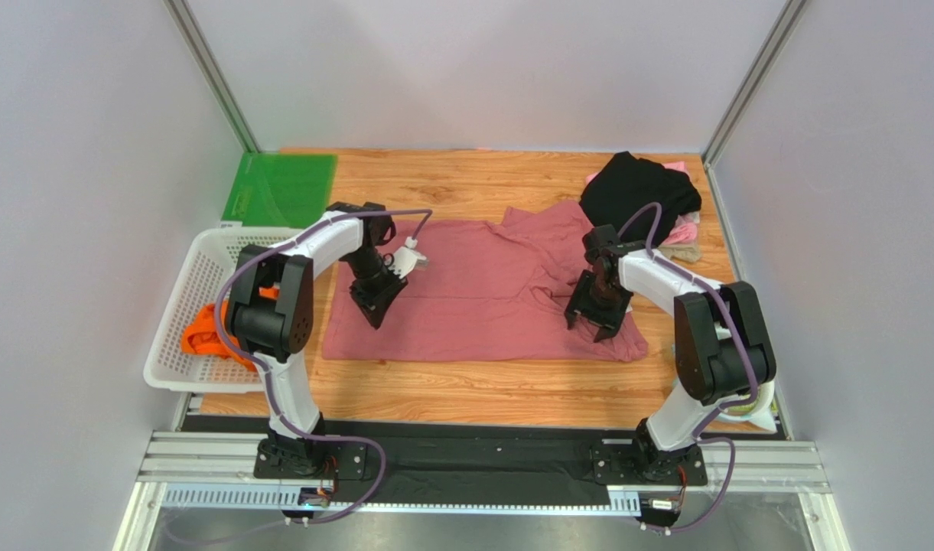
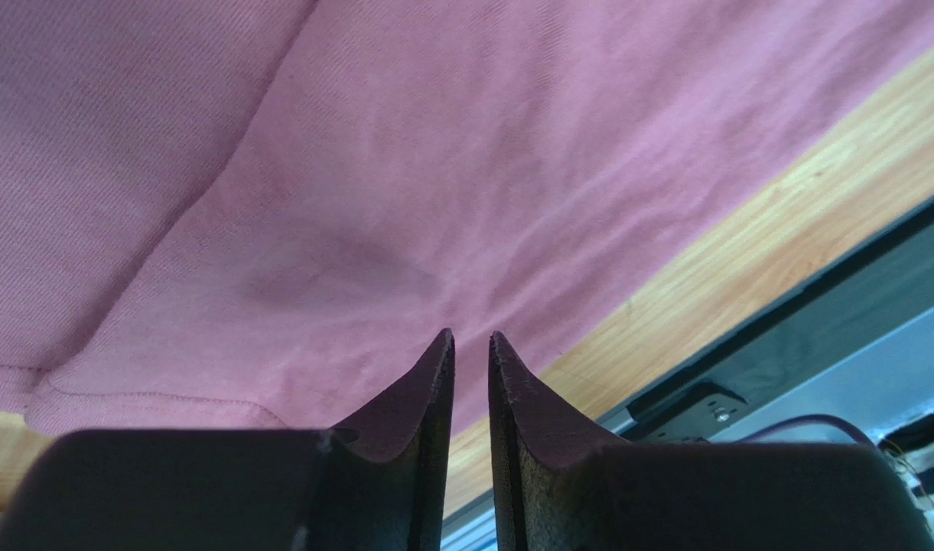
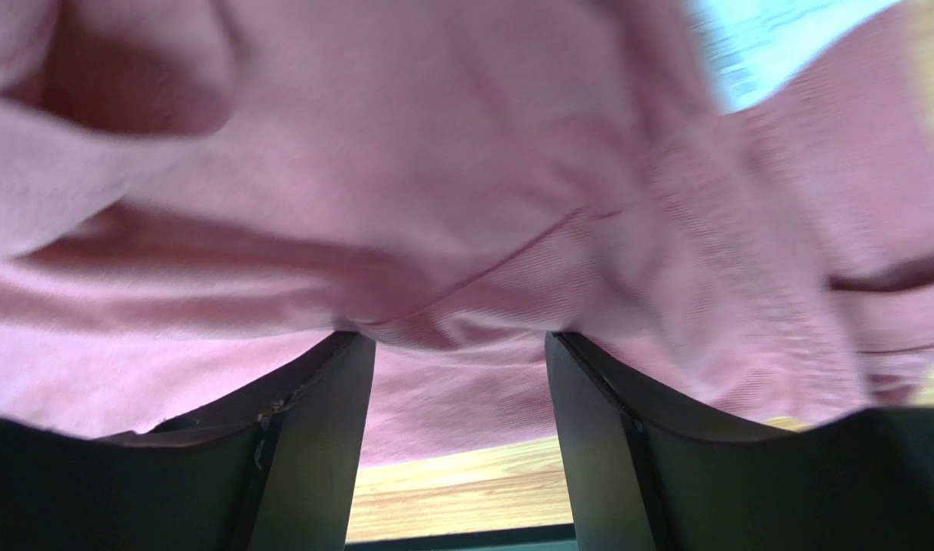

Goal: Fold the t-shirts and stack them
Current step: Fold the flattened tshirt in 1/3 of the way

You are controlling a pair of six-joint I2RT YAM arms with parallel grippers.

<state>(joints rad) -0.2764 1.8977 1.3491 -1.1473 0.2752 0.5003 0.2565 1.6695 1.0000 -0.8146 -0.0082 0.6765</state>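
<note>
One large dusty-rose cotton t-shirt [image 1: 483,293] lies spread flat on the wooden bench [image 1: 471,385]. It looks light, limp and prone to bunching, so hems suit pinching. The left claw [image 2: 471,344] is nearly closed, empty; the right claw [image 3: 460,344] gapes wide over a fold

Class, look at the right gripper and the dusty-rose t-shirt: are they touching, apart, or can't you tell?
Touching. The right wrist view shows the dusty-rose t-shirt bunched against the tips of the right gripper, its open fingers pressing into a fold of cloth.
</note>
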